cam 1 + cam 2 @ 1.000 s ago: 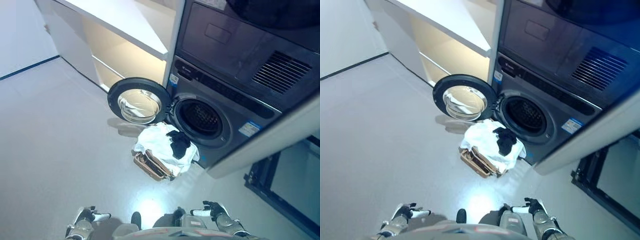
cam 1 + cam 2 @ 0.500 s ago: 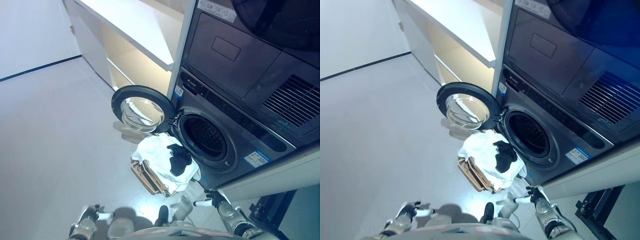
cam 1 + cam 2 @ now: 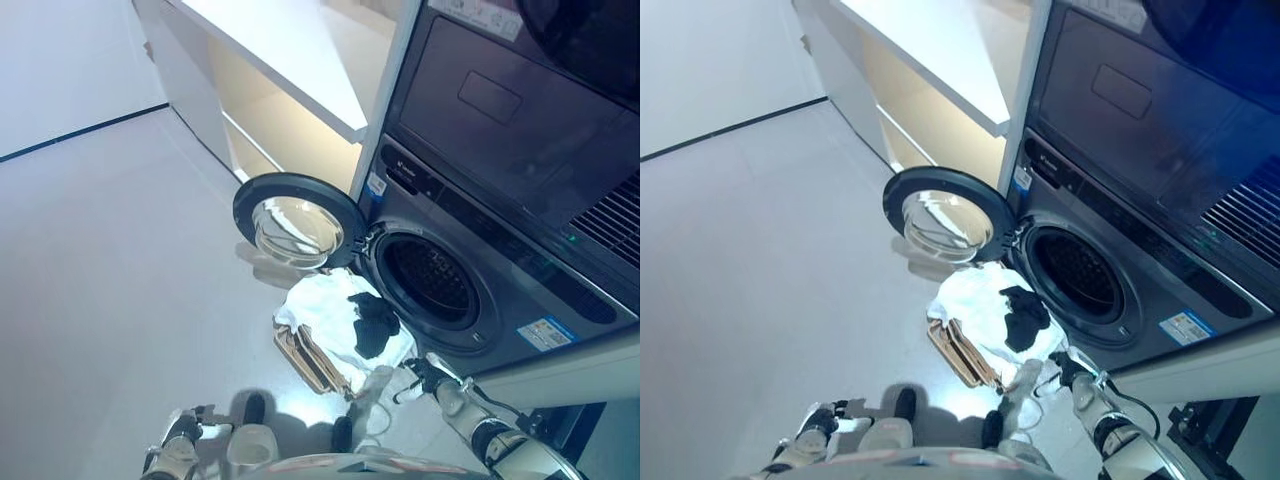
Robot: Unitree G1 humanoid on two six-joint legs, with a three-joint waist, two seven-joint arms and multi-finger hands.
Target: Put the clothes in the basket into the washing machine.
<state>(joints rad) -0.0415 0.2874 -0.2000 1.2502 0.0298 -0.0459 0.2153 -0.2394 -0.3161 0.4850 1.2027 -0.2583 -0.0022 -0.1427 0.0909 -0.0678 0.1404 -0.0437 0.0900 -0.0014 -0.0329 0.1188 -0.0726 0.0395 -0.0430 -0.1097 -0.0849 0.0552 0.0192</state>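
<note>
Clothes, white with a black piece on top, fill the basket at frame centre, below the washing machine and its open door. I see my right robot hand just right of the basket, empty, fingers spread open. My left robot hand sits lower left, relaxed, empty.

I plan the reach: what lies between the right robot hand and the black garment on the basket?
In the left eye view, only white laundry at the basket's near edge separates the right robot hand from the black garment.
</note>
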